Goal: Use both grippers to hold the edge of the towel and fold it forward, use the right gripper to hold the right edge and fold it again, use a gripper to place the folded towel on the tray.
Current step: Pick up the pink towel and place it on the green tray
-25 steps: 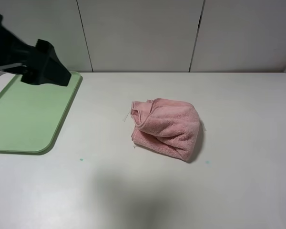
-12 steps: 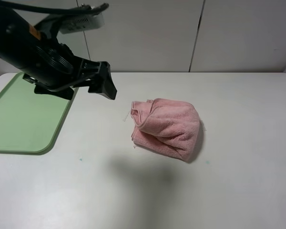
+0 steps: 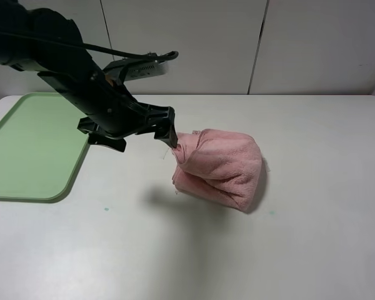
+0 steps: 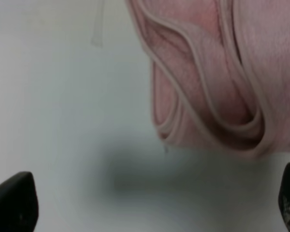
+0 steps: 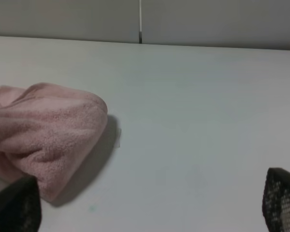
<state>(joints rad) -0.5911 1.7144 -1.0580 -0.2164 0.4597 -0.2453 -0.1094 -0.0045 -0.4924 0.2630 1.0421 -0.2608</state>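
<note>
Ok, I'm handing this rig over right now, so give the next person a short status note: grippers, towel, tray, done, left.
Left gripper: open, at the towel's left edge, nothing held yet.
Right gripper: open, empty, back from the towel on its right; out of the overhead view.
Towel: pink, bunched in a folded bundle mid-table.
Tray: green, empty, at the table's left.
Done: folding looks finished.
Left: grip the towel, carry it to the tray.
</note>
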